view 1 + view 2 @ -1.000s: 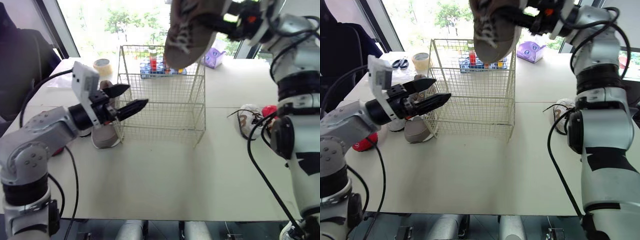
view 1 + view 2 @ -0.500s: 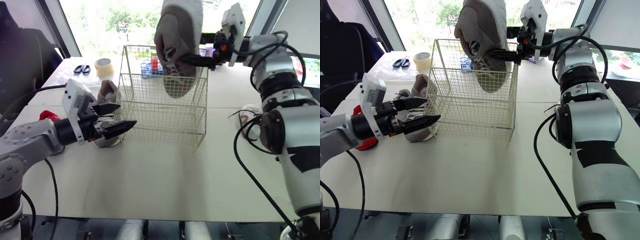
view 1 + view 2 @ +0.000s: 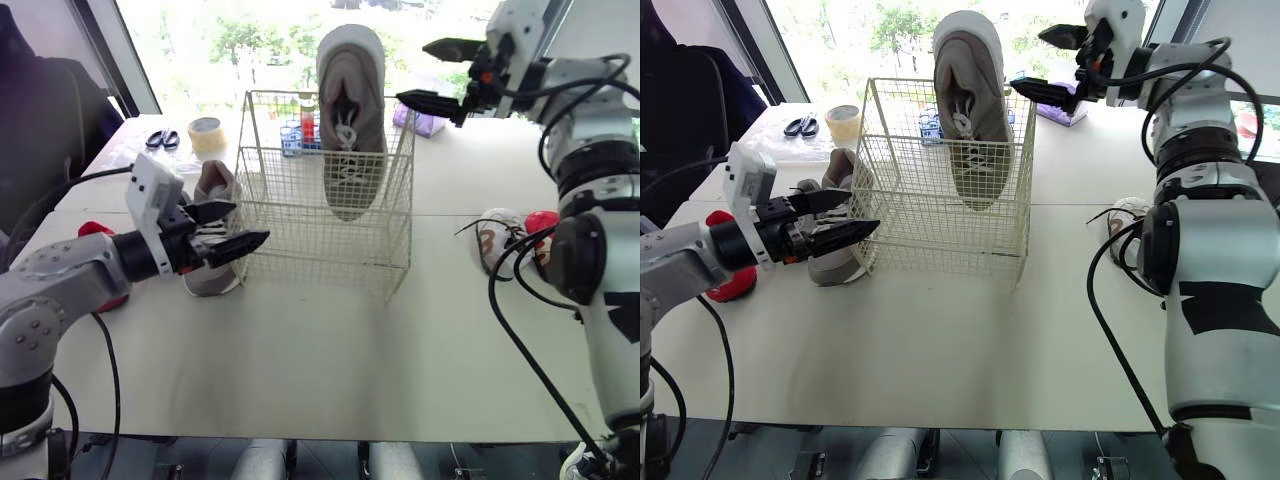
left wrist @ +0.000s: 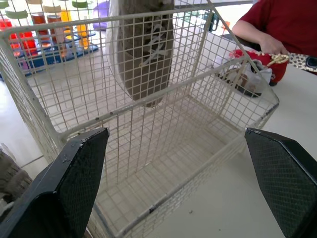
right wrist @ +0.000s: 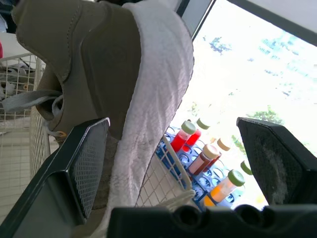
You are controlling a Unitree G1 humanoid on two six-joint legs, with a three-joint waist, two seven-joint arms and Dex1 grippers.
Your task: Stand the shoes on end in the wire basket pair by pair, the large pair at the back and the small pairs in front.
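Since the half-second-earlier frame, the right gripper [image 3: 440,73] is no longer pinching anything: it is backing off up and to the right of the basket with its fingers spread wide. The large grey shoe [image 3: 350,130] is now sitting lower and straighter. It is standing on end in the wire basket [image 3: 320,250], toe down, heel rising above the rim, sole toward the back wall, in the right half. Whether the toe is resting fully on the basket floor is not resolvable through the mesh. The left gripper [image 3: 232,226] is hovering with fingers parted, holding nothing, just beside the basket's left front corner. Its mate, the second large shoe [image 3: 215,182], is lying on the table [image 3: 320,340] right behind that gripper, against the basket's left side. A small white shoe [image 3: 497,240] is waiting on the table well to the right of the basket, with something red beside it. Judging progress: one shoe of the large pair is placed, so the task is just beginning. The matching large shoe needs standing next to the first at the back, then the small pairs in front.
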